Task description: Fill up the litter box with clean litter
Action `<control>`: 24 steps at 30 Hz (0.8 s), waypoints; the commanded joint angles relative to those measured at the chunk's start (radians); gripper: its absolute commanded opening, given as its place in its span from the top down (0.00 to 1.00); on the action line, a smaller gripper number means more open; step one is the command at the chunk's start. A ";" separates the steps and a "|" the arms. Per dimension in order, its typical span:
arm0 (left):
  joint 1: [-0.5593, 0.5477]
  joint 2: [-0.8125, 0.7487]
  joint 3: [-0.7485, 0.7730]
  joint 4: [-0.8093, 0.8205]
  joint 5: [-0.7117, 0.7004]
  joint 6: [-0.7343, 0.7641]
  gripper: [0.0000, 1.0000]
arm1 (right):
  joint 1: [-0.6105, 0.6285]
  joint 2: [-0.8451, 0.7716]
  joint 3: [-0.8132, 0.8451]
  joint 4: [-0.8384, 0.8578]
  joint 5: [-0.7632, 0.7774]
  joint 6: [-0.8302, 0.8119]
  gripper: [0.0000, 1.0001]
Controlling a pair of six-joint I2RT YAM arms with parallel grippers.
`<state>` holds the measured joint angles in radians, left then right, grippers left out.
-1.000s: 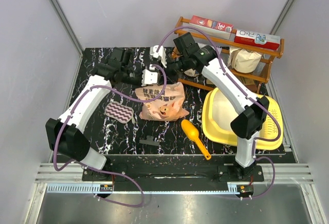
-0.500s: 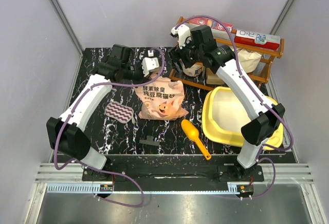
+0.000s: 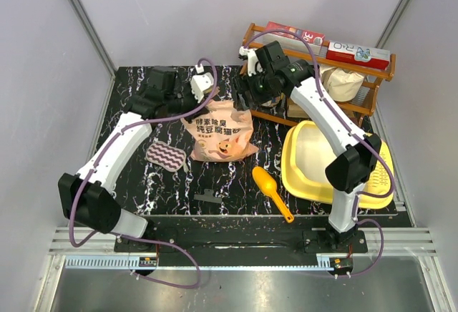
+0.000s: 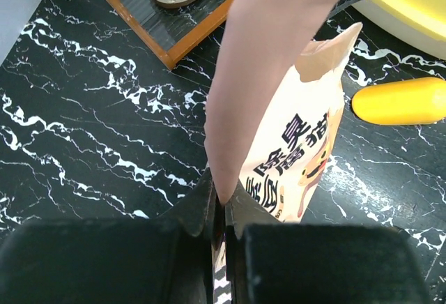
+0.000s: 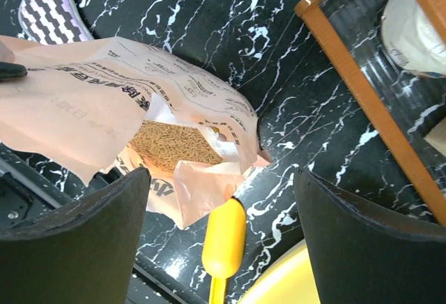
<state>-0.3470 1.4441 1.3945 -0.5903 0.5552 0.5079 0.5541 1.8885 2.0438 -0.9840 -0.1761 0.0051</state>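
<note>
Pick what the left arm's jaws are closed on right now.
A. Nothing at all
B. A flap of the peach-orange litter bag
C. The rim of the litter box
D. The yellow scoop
B: in the left wrist view they are pinched shut on a thin flap of the peach-orange litter bag, while the yellow scoop lies apart on the table.

Bag of clean litter point(image 3: 220, 134) mid-tabletop point(image 3: 172, 192) before me, litter box point(image 3: 313, 160) to its right, scoop point(image 3: 266, 182) between them and nearer me, rack point(image 3: 275, 117) behind both, pad point(image 3: 166, 157) left of the bag.
</note>
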 commanded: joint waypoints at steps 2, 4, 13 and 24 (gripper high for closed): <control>0.025 -0.166 -0.005 0.311 0.012 -0.112 1.00 | 0.006 0.046 0.079 -0.042 -0.062 0.076 0.10; 0.032 -0.191 -0.037 0.333 0.026 -0.153 1.00 | 0.012 0.069 0.090 -0.042 -0.075 0.082 0.09; 0.034 -0.237 -0.109 0.405 0.029 -0.270 1.00 | 0.110 0.113 0.075 -0.056 0.068 0.111 0.06; 0.034 -0.254 -0.158 0.445 0.031 -0.333 1.00 | 0.127 0.089 -0.008 -0.050 0.461 0.216 0.00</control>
<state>-0.3134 1.2781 1.1931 -0.4419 0.5335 0.2409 0.6788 2.0209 2.0842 -1.0416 0.0494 0.1471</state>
